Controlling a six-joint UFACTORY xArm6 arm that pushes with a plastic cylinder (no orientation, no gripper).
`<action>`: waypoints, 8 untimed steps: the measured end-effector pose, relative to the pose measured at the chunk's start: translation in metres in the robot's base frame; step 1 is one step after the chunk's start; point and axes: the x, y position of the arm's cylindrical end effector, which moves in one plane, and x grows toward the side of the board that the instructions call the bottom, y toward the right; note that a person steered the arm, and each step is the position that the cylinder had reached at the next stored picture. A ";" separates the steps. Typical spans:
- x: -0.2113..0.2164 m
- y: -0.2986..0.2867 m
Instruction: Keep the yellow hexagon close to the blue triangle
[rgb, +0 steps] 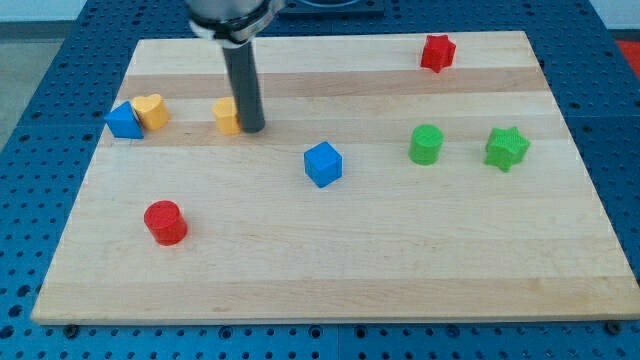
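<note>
The yellow hexagon (226, 115) lies at the view's upper left. My tip (251, 130) rests against its right side, and the rod hides part of that side. The blue triangle (124, 120) sits near the board's left edge, about a hundred pixels left of the hexagon. A second yellow block (152, 109), which looks heart-shaped, touches the triangle's upper right and lies between the triangle and the hexagon.
A blue cube (322, 164) sits near the middle and a red cylinder (165, 222) at the lower left. A green cylinder (426, 144) and a green star (507, 148) are at the right. A red star (437, 52) is at the top right. The wooden board (330, 280) lies on a blue surface.
</note>
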 end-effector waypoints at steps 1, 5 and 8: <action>-0.012 0.012; -0.032 -0.039; -0.023 -0.019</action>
